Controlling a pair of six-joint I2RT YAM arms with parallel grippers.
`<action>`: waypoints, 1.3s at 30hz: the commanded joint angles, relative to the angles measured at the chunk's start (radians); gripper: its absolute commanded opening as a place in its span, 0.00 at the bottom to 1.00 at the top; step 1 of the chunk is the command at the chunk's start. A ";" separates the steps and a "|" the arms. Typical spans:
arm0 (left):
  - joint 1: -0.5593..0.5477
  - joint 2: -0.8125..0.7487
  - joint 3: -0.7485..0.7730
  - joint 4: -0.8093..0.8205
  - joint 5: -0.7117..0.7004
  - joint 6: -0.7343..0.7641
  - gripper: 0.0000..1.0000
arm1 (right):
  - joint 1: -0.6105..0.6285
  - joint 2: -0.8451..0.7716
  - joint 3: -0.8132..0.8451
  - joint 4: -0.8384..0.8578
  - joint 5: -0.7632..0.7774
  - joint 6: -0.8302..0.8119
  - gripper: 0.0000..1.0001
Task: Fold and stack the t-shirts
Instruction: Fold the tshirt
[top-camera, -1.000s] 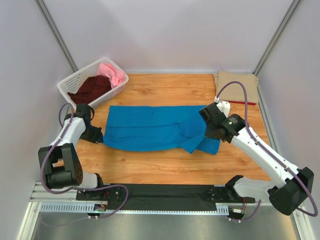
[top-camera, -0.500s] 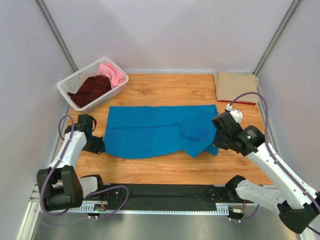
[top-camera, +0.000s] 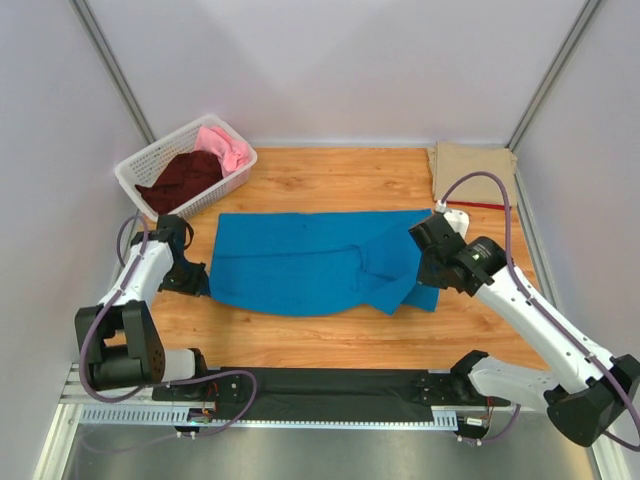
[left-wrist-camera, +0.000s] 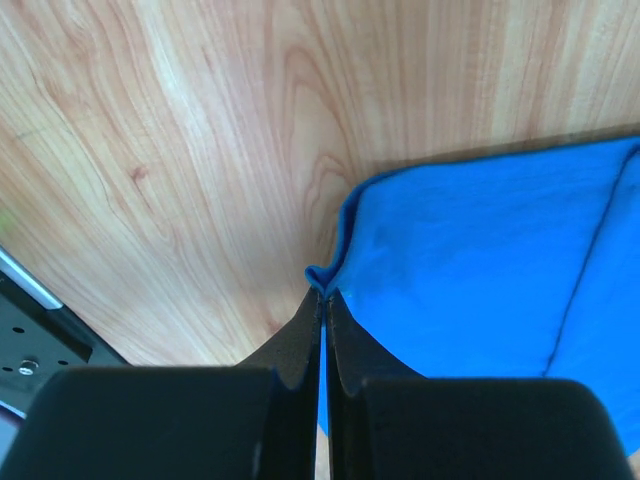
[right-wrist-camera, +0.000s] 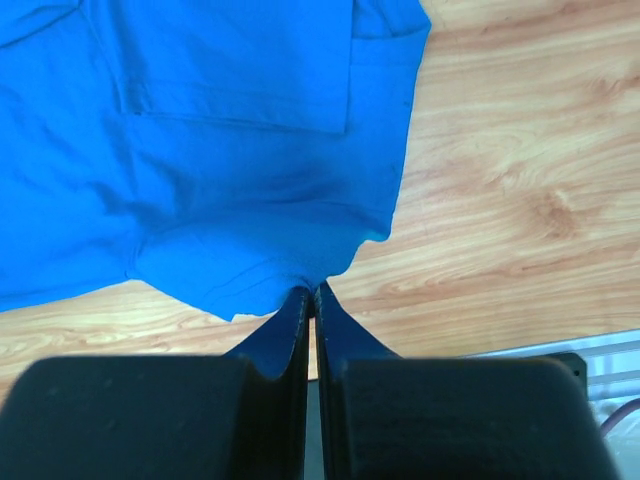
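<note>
A bright blue t-shirt (top-camera: 310, 260) lies spread across the middle of the wooden table, its right part folded over in wrinkles. My left gripper (top-camera: 196, 282) is shut on the shirt's near left corner (left-wrist-camera: 322, 277). My right gripper (top-camera: 428, 278) is shut on the shirt's near right edge (right-wrist-camera: 315, 283). A folded tan t-shirt (top-camera: 474, 171) lies at the far right over a red one (top-camera: 492, 205). A dark maroon t-shirt (top-camera: 180, 178) and a pink t-shirt (top-camera: 226, 146) sit in the basket.
A white plastic lattice basket (top-camera: 135, 176) stands at the far left corner. Grey walls enclose the table on three sides. A black rail (top-camera: 330, 385) runs along the near edge between the arm bases.
The right gripper swung out to the right with the shirt edge, then came back left and farther. The left gripper dipped nearer, then returned. The shirt's right part shifted and re-wrinkled.
</note>
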 joint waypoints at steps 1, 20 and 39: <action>-0.003 0.066 0.049 -0.020 -0.015 -0.024 0.00 | -0.018 0.059 0.067 0.070 0.075 -0.063 0.00; -0.024 0.309 0.250 0.041 0.057 0.018 0.00 | -0.278 0.303 0.198 0.260 0.007 -0.261 0.00; -0.063 0.521 0.436 -0.083 -0.033 0.018 0.00 | -0.360 0.442 0.250 0.306 -0.049 -0.325 0.00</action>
